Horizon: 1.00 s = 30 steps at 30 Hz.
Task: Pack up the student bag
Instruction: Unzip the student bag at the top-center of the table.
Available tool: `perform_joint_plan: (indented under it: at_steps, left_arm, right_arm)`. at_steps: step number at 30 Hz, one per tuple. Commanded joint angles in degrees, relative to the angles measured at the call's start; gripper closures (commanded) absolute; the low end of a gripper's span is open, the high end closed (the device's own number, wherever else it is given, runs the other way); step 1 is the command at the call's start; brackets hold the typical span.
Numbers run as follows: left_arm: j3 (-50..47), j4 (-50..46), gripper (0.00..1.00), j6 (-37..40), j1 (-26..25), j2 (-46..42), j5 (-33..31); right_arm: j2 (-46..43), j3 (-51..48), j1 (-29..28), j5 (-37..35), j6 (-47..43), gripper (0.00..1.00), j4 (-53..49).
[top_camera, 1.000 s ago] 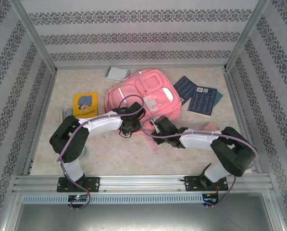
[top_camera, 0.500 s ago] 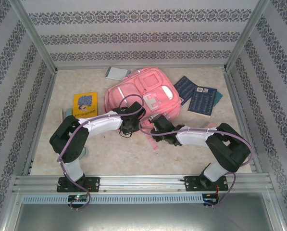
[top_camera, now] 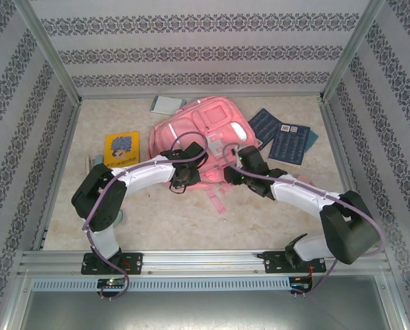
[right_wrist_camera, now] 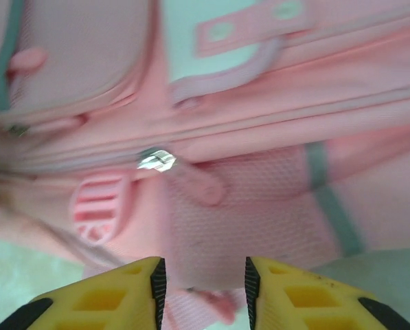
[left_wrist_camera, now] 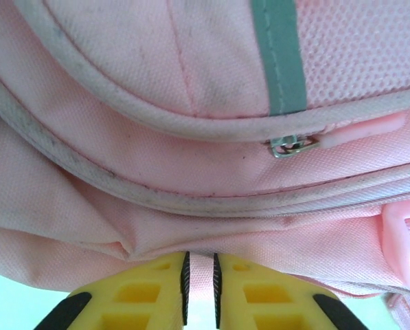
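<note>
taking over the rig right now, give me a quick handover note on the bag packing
Left gripper: slightly open, holding nothing, just over the student bag's near edge.
Right gripper: open, holding nothing, poised at the bag's side near a metal zip pull.
Things: the bag lies front-up mid-table. The yellow book is to its left, the grey notebook behind it, and the smaller dark blue book and larger dark blue book to its right.
Done: nothing packed; the zips in the wrist views look closed.
Left: open a zip, load the books, close up.
</note>
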<state>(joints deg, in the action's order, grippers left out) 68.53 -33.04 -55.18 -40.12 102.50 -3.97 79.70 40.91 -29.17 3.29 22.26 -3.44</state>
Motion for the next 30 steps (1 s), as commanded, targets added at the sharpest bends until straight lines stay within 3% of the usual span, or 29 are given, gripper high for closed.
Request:
perform_joint_plan:
  at_steps: [1, 6, 12, 20, 24, 30]
  left_arm:
    - [0.83, -1.2, 0.77, 3.7, 0.02, -2.84, -2.04]
    - [-0.51, -1.74, 0.73, 2.21, -3.53, -5.7, -1.44]
    - [-6.41, 0.6, 0.74, -3.23, -6.64, -5.33, 1.75]
    - [-3.78, -2.4, 0.75, -1.01, -4.88, -1.05, -4.88]
    - [-2.88, -2.81, 0.75, 1.81, -3.1, -0.7, -7.63]
    - [-7.13, 5.87, 0.72, 5.9, -4.89, -4.34, -4.89]
  right_arm:
    - [1.84, 1.71, 6.84, 9.34, 10.65, 0.58, -3.39]
    - [6.2, 4.72, 11.61, 11.86, 15.05, 0.44, -4.2]
    - [13.21, 11.49, 12.89, 10.03, 16.33, 0.46, -9.3]
    - [17.45, 12.51, 10.52, 13.21, 19.06, 0.87, -9.6]
    - [15.57, 11.12, 7.4, 12.49, 20.72, 0.92, -10.06]
    - [14.58, 9.48, 5.13, 12.56, 24.74, 1.0, -9.84]
